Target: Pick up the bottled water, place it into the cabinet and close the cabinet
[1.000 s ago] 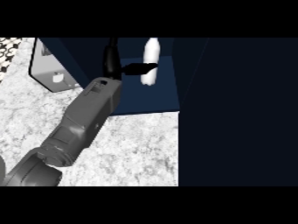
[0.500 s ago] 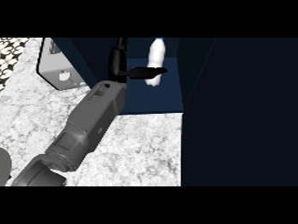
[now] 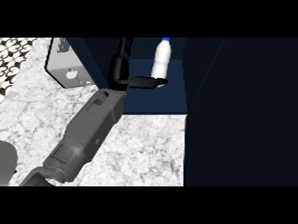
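- Head view is showing the bottle (image 3: 161, 59) standing up inside the dark blue cabinet (image 3: 152, 98), white with a blue cap on top
- It is sitting on the cabinet floor, toward the back, so the putting-in part looks done or close to done
- Only one hand (image 3: 126, 78) is showing; going by where its grey arm (image 3: 86, 133) is coming in, I am guessing it is the left one
- That hand is reaching into the cabinet, just left of the bottle
- One black finger (image 3: 144, 82) is sticking out sideways to the low part of the bottle and is touching it or very nearly touching it
- Other fingers are pointing up along the cabinet's left wall, quite straight, so the hand is looking spread wide and is not wrapping round the bottle
- My guess is that it is letting go, so the bottle can be standing by itself
- Right hand is not showing anywhere
- Big dark panel (image 3: 251, 111) on the right is probably the cabinet door, hanging open, and the closing is not yet done
- Outside, a grey box (image 3: 66, 65) is sitting on the counter (image 3: 144, 148)
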